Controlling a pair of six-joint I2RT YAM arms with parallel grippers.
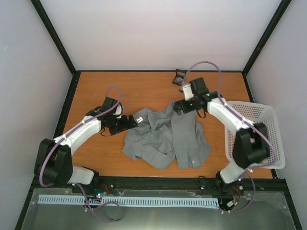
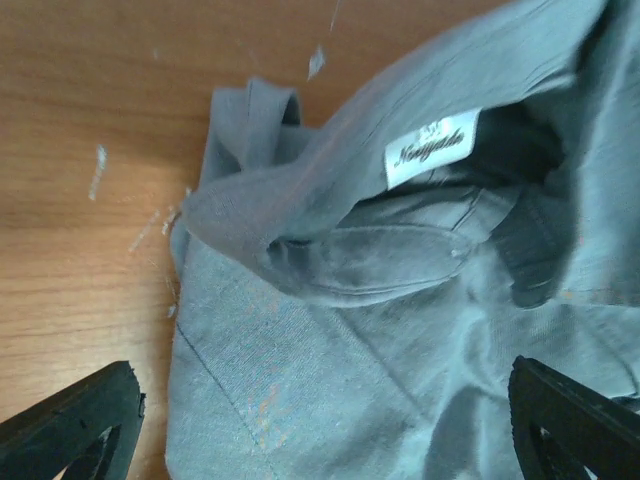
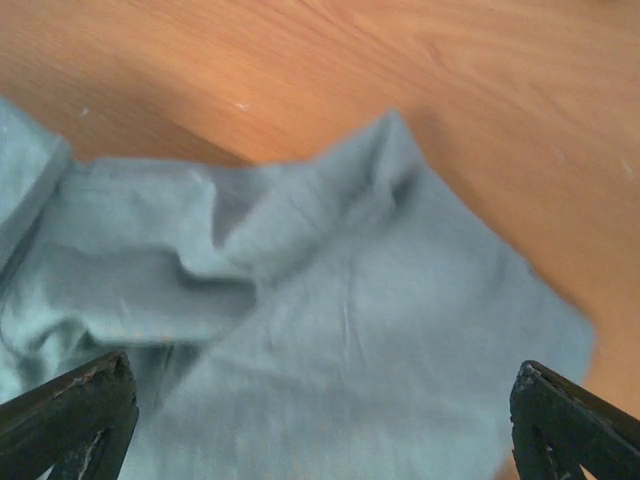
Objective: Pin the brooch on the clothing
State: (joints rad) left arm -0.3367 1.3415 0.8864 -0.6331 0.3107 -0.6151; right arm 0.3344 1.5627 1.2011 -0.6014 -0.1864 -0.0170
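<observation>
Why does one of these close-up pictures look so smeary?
Right wrist view: the shirt is smeared and soft, likely motion blur. Left wrist view: crisp, the white label shows its lettering. Top view: even light, only faint shadows.

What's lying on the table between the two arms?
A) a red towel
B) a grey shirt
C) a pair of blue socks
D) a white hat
B: a crumpled grey shirt lies in the middle of the table, and the left wrist view shows its collar and white label.
</observation>
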